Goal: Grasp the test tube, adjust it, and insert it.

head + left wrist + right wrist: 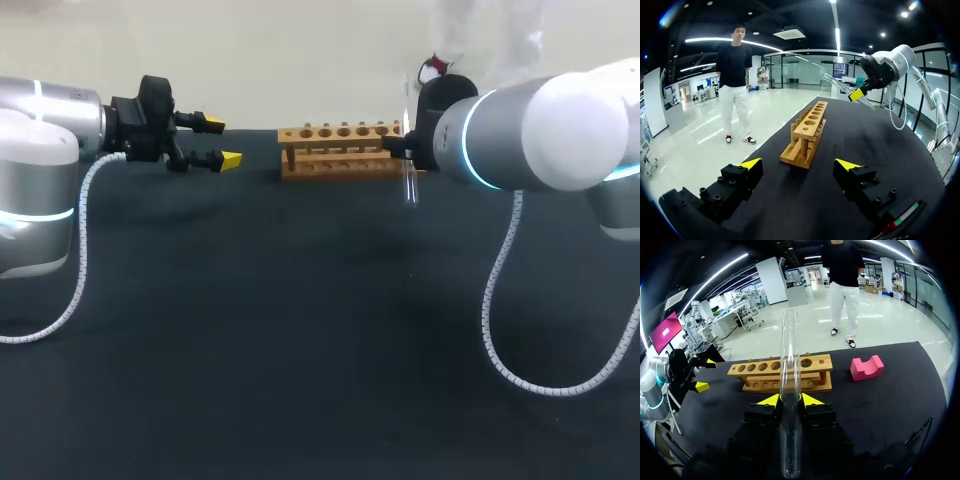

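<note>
A clear glass test tube (789, 340) stands upright between the yellow tips of my right gripper (790, 400), which is shut on it near its lower half. Just ahead of it lies the wooden rack (785, 372) with a row of several empty holes. In the head view the rack (340, 150) sits at the table's far edge, and the tube (410, 187) shows faintly below my right wrist at the rack's right end. My left gripper (215, 145) hangs open and empty left of the rack. In the left wrist view the rack (807, 131) lies ahead of its open fingers (751, 164).
A pink notched block (866, 367) lies on the black table (300, 340) to the right of the rack, near the far edge. My left gripper (702, 375) shows beyond the rack's other end.
</note>
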Motion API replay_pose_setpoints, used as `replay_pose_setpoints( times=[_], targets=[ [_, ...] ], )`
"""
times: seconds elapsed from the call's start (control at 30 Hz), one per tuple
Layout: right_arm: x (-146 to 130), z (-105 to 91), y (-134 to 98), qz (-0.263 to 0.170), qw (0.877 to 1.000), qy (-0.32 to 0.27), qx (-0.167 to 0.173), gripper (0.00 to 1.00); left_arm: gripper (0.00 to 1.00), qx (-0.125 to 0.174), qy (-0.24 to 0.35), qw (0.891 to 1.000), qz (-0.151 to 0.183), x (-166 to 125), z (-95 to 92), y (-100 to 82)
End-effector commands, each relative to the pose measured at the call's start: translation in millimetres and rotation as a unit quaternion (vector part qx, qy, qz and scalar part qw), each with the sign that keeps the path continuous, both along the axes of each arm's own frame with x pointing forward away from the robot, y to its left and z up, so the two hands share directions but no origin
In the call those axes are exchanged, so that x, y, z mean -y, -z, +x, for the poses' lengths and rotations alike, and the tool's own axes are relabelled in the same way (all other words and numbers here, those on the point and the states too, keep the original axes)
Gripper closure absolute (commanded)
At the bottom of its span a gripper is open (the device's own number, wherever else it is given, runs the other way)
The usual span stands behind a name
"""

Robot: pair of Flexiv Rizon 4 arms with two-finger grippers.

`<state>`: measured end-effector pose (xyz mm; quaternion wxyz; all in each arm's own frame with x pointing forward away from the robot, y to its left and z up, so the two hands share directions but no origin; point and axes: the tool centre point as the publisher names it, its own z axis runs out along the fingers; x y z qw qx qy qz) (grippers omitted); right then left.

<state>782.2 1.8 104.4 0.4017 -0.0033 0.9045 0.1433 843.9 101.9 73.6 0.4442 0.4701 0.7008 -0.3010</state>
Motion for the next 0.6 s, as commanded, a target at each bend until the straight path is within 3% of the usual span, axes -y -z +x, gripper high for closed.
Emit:
replay_pose_setpoints(
  times=[0.03,0.6],
  targets=[
    [-7.0,10.3,8.7,-0.002,1.000,-0.009,-0.008,1.00,0.00,0.003,-0.001,1.000,-0.002,-0.4,-1.3,1.1],
    [-23.7,31.9,34.1,-0.008,0.999,-0.028,-0.041,1.00,0.00,0.003,-0.001,1.000,-0.002,-0.4,-1.3,1.1]
  ],
)
